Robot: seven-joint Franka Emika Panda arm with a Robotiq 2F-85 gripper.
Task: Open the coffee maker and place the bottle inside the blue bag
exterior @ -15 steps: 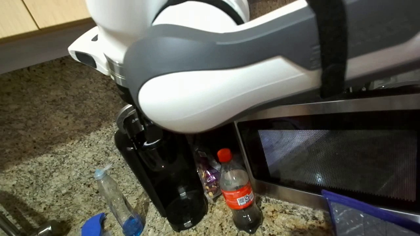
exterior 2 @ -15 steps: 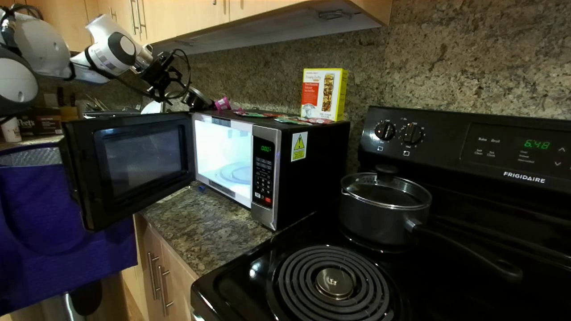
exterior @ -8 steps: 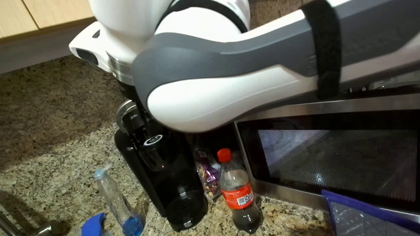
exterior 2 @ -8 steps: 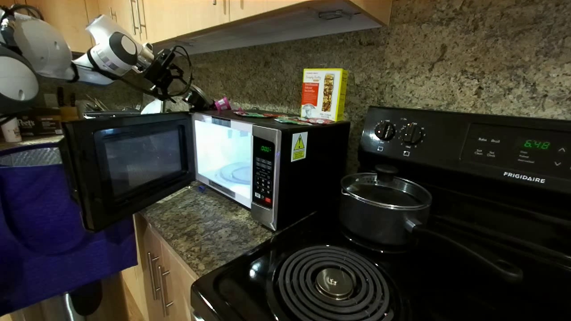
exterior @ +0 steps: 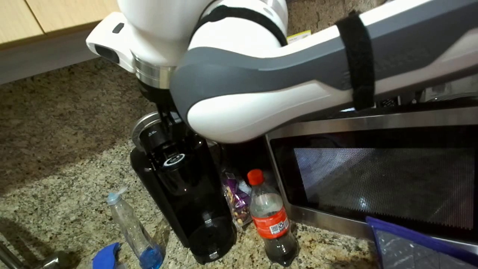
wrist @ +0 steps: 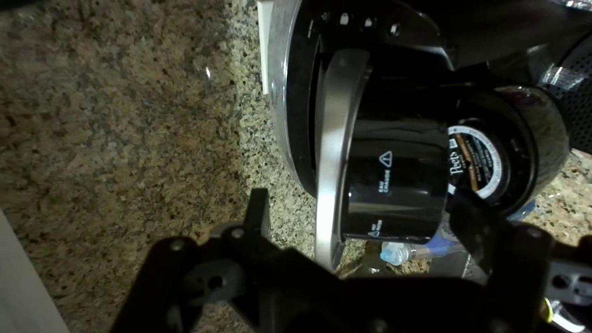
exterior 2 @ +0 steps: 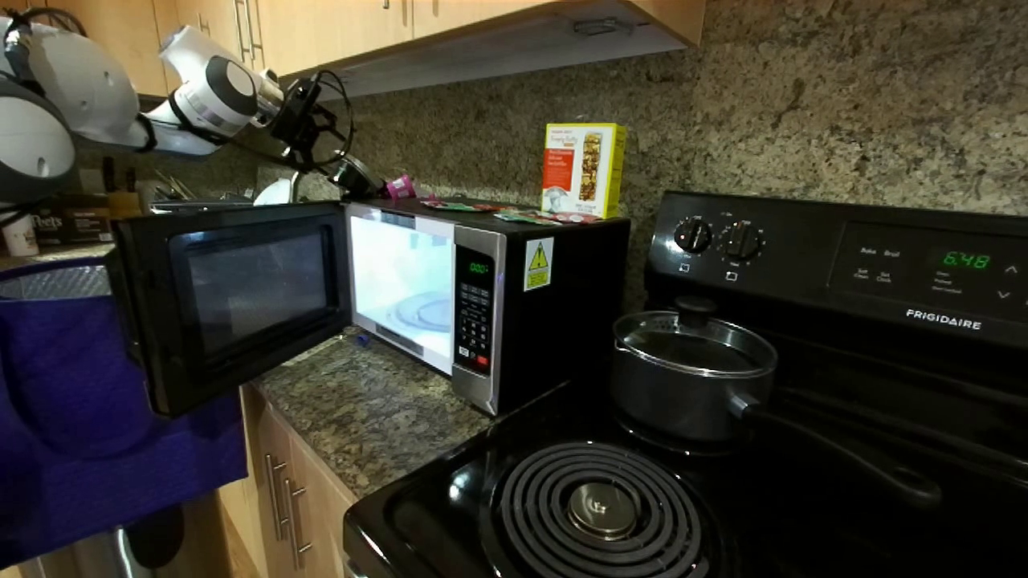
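Wrist view: my gripper (wrist: 362, 208) is spread wide, fingers (wrist: 257, 210) well apart. Raised lid (wrist: 402, 134) of the coffee maker (exterior: 201, 209) shows between them in frame, silver handle (wrist: 334, 162) closer to the left-hand finger; can't tell if either finger touches. Round Peet's pod (wrist: 478, 159) sits in the holder beside the lid. Pose, in an exterior view: my arm (exterior: 269, 74) comes in from upper right, folds over at the wrist (exterior: 155, 74) and points my gripper steeply down at the lid; near link hides part of it. In an exterior view my arm reaches from the left edge, wrist canted down and right, gripper showing above the open microwave door (exterior 2: 249, 289). Further out: bottle (exterior: 270, 224) stands upright on the counter (exterior: 328, 246), red cap on, just beside the coffee maker, between it and the microwave door. Nut packet (exterior: 239, 205) is behind it. Clear bottle (exterior: 129, 222) stands on the coffee maker's far side from the microwave. Blue bag (exterior 2: 72, 377) is partly covered by the door; its rim (exterior: 425, 242) shows at lower right in an exterior view.
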